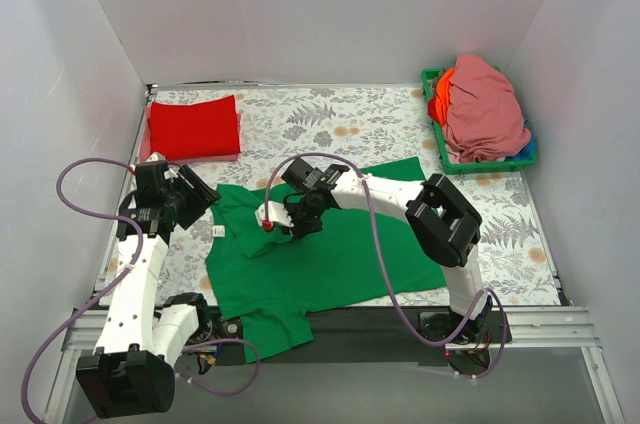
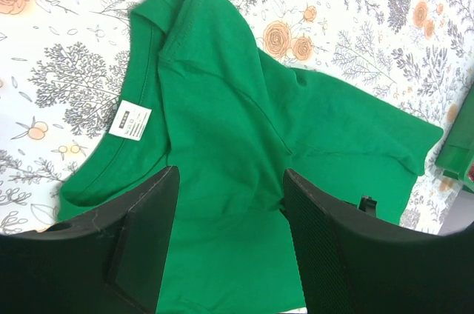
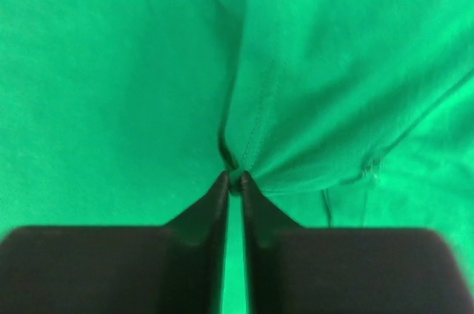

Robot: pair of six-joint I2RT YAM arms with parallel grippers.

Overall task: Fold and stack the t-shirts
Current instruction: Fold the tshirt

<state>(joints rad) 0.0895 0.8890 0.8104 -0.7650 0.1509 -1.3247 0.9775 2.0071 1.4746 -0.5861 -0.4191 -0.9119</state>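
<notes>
A bright green t-shirt (image 1: 330, 254) lies spread across the middle of the floral table, its left part bunched up. My right gripper (image 1: 280, 227) is down on that bunched part. In the right wrist view the right gripper (image 3: 235, 177) is shut on a stitched fold (image 3: 255, 121) of the green t-shirt (image 3: 111, 69). My left gripper (image 1: 190, 199) hovers at the shirt's left edge. In its own view the left gripper (image 2: 231, 173) stands open above the green t-shirt (image 2: 222, 107), near the collar label (image 2: 130, 120), holding nothing. A folded red t-shirt (image 1: 193, 129) lies at the back left.
A green plastic basket (image 1: 431, 76) at the back right holds a crumpled pink shirt (image 1: 482, 109) and an orange one (image 1: 441, 99). White walls close in three sides. The green shirt's lower sleeve (image 1: 275, 329) hangs over the table's near edge by the arm bases.
</notes>
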